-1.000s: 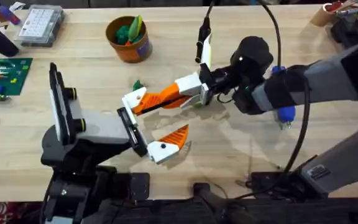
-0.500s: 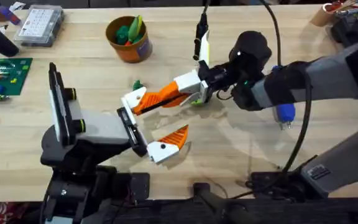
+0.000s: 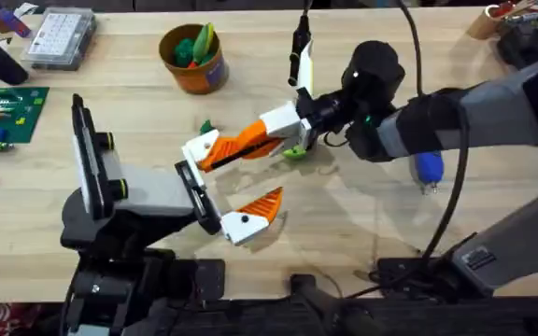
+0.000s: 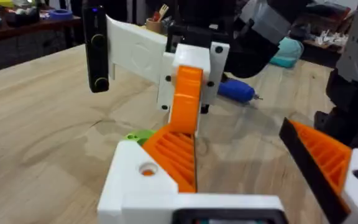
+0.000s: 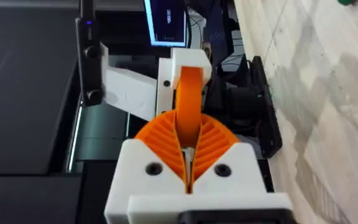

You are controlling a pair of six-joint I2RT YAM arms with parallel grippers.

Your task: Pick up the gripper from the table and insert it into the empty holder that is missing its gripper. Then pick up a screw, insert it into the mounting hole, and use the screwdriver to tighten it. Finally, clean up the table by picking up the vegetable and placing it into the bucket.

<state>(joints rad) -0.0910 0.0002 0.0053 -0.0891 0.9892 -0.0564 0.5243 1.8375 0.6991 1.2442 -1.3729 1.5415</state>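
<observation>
The right hand (image 3: 283,138) reaches across the middle of the tabletop (image 3: 362,224), its ribbed pads pressed together on the gripper (image 3: 241,145), the orange finger tip pinched between them. The gripper's long axis lies flat over the tabletop, running from the right hand toward the left arm, its free end pointing at the holder (image 3: 202,147), the upper white mount of the left hand (image 3: 227,187). In the overhead view that end appears to touch or overlap the holder; whether it is seated cannot be told. The left wrist view shows the orange piece (image 4: 188,99) coming end-on toward the holder (image 4: 143,180), close to in line. The left hand is spread: its lower mount carries the ribbed orange finger (image 3: 261,203), well apart from the holder. Judgement: the insertion step is in hand, and the coming move turns on keeping the gripper's axis aligned with the holder's slot; the right arm alone is placed to drive it. The screwdriver (image 3: 426,170) lies under the right forearm. The vegetable (image 3: 205,126) lies near the holder, the bucket (image 3: 194,61) farther back.
</observation>
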